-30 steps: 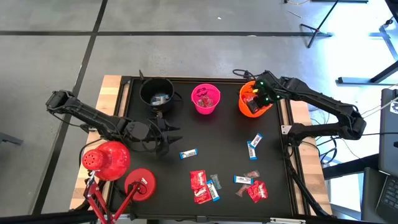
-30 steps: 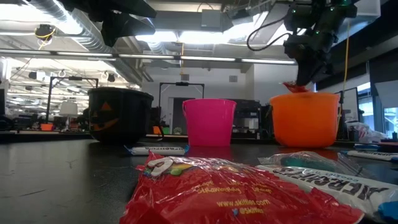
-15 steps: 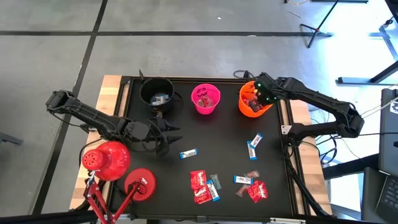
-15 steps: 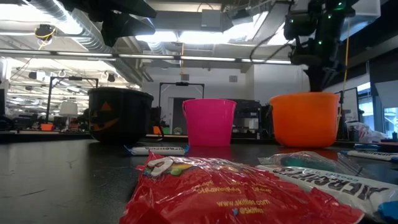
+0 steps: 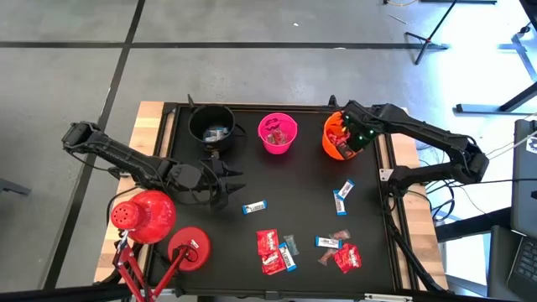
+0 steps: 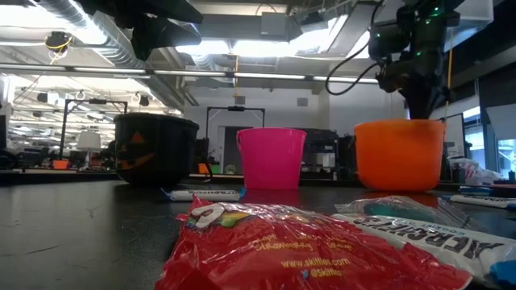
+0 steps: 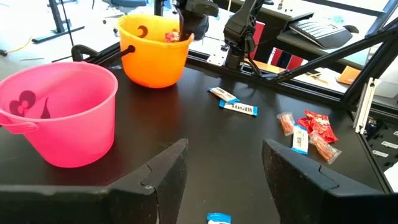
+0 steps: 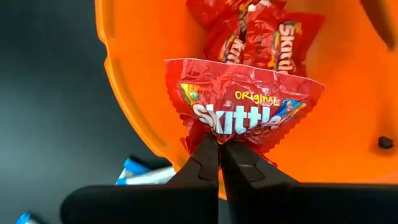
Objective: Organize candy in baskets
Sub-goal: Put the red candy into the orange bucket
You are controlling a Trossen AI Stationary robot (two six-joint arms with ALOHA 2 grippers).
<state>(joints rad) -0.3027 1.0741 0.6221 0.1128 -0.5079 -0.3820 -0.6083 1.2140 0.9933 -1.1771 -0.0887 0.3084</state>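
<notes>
Over the orange bucket (image 5: 340, 137) at the table's two o'clock, my right gripper (image 8: 221, 152) is clenching a red packet (image 8: 239, 112) reading "Skittles Original"; more Skittles packets are lying inside. My left gripper (image 7: 214, 168) is waiting, fingers spread, at nine o'clock.

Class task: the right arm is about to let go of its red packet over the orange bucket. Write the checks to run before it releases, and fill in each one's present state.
1. Right gripper shut on the red Skittles packet: ok.
2. Packet lies over the orange bucket, inside its rim: ok.
3. Bucket holds only red packets, as far as visible: ok.
4. Bucket stands upright on the table: ok.
5. Left gripper waits open, well away, near the black bucket: ok.
6. Drop height above the bucket floor: cannot tell.
</notes>
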